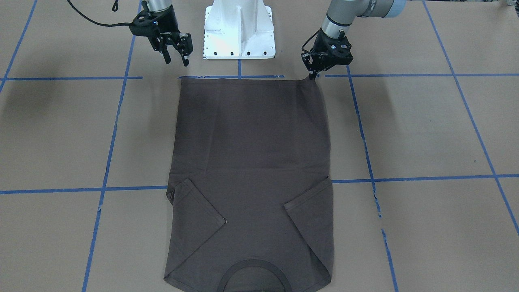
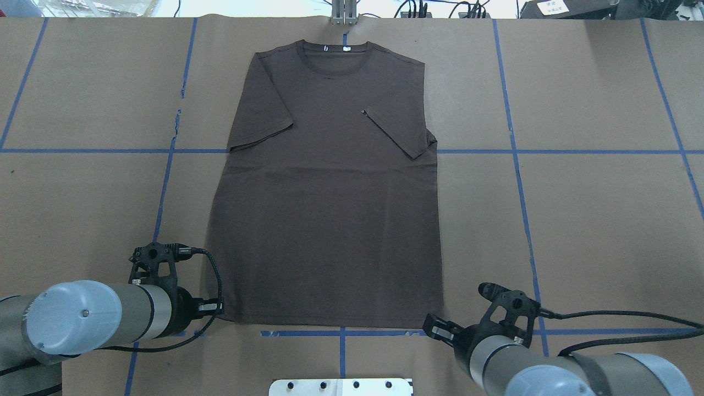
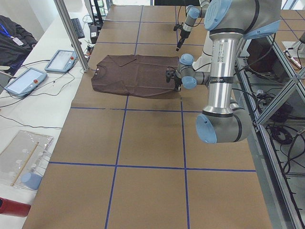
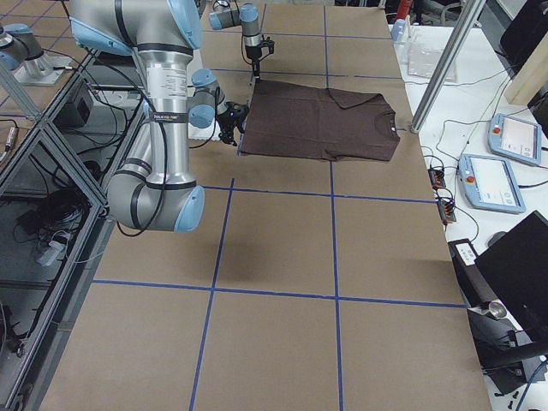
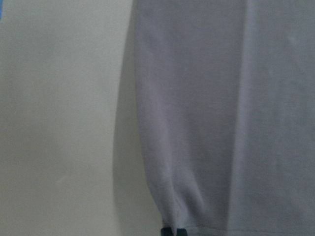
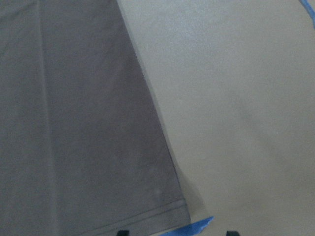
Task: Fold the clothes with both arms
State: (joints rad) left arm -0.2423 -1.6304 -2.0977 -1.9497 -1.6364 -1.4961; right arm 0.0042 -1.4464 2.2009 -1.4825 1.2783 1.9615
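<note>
Two grippers, state?
> left gripper (image 1: 312,76) fingers pinched shut on the T-shirt (image 1: 251,154) at its hem corner (corner slightly lifted). right gripper (image 1: 176,61) fingers spread, other hem corner just beneath, between the tips.

Shirt?
> flat on table (image 1: 405,129), collar (image 1: 254,265) well away from both sets of fingers.

T-shirt (image 2: 330,220): one. Arms (image 2: 110,313) (image 2: 550,374): two. Grippers (image 1: 312,76) (image 1: 176,61): two. Pedestal (image 1: 239,32): one.
</note>
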